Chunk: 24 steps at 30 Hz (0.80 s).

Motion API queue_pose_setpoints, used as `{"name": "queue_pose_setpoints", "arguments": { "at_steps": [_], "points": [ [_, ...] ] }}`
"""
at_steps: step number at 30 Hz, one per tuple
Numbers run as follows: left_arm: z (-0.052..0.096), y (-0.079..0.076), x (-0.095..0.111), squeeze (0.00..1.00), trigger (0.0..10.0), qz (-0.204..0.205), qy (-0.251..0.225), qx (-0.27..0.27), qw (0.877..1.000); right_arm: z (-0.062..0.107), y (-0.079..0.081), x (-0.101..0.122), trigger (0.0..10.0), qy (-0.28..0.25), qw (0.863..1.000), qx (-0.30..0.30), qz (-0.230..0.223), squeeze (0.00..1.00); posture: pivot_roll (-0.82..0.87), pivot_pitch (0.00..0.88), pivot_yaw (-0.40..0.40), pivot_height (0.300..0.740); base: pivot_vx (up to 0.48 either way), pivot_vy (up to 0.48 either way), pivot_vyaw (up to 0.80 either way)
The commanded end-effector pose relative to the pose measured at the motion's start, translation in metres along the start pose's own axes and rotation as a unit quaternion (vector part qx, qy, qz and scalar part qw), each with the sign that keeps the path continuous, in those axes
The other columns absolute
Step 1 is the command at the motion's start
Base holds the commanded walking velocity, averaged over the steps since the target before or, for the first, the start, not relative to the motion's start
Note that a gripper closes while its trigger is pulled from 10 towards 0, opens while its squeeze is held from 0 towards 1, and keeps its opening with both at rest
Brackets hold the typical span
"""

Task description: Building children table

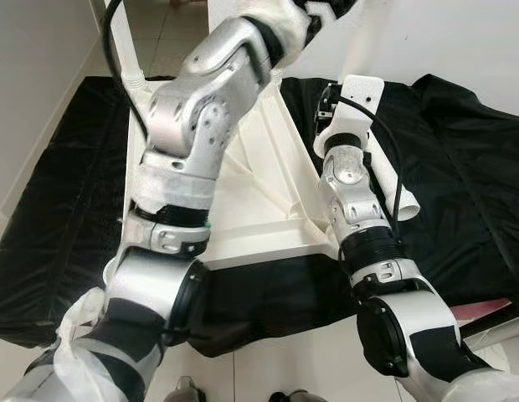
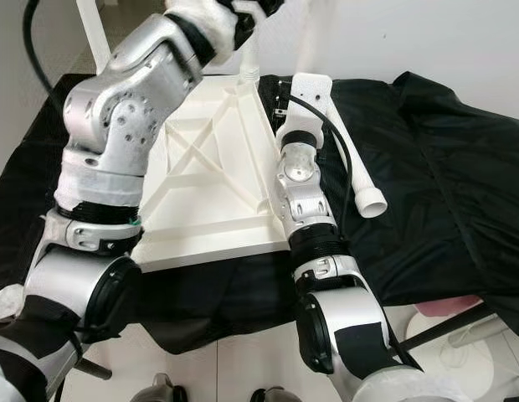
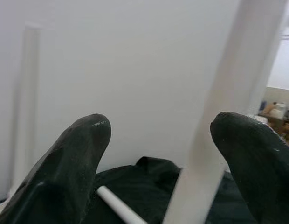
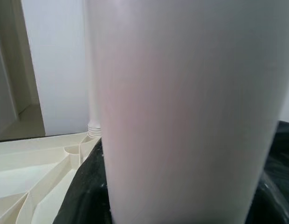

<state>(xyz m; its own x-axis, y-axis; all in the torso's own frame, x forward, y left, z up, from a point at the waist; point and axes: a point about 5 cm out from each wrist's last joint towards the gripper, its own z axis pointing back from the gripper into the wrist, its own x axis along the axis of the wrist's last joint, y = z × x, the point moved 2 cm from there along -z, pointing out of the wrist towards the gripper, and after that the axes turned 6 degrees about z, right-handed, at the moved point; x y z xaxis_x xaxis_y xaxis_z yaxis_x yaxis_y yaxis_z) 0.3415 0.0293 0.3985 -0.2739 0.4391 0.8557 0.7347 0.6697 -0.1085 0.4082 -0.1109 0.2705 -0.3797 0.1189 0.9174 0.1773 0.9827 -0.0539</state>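
Left eye view shows the white tabletop lying upside down on a black cloth. One loose leg lies on the cloth by the tabletop's right edge. The left gripper is spread in the air, around no leg. The right gripper holds a leg. Legs are going on; next, bring the right gripper's leg to a free corner.

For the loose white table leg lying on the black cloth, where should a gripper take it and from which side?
Grip the loose leg around mid-shaft, coming from above. It lies flat on the black cloth, a plain round tube with its open end toward the robot, so fingers likely straddle it best across its width. The right arm lies close beside it, so that side looks handiest.
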Motion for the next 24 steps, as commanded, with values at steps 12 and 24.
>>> {"name": "queue_pose_setpoints", "arguments": {
  "at_steps": [12,24],
  "points": [
    [0.044,0.013,-0.043,0.00,10.0,-0.060,0.090,-0.015,0.994,0.015,-0.032,-0.012,10.0,0.002,1.000,0.003,0.007,0.00,0.01,0.111,-0.047,0.740,0.000,0.000,0.00],
    [0.074,0.025,-0.082,0.00,10.0,-0.078,0.147,0.032,0.985,0.056,-0.038,-0.030,10.0,0.019,0.999,0.043,0.006,0.00,0.01,0.103,-0.047,0.740,0.000,0.000,0.00]
  ]
}}
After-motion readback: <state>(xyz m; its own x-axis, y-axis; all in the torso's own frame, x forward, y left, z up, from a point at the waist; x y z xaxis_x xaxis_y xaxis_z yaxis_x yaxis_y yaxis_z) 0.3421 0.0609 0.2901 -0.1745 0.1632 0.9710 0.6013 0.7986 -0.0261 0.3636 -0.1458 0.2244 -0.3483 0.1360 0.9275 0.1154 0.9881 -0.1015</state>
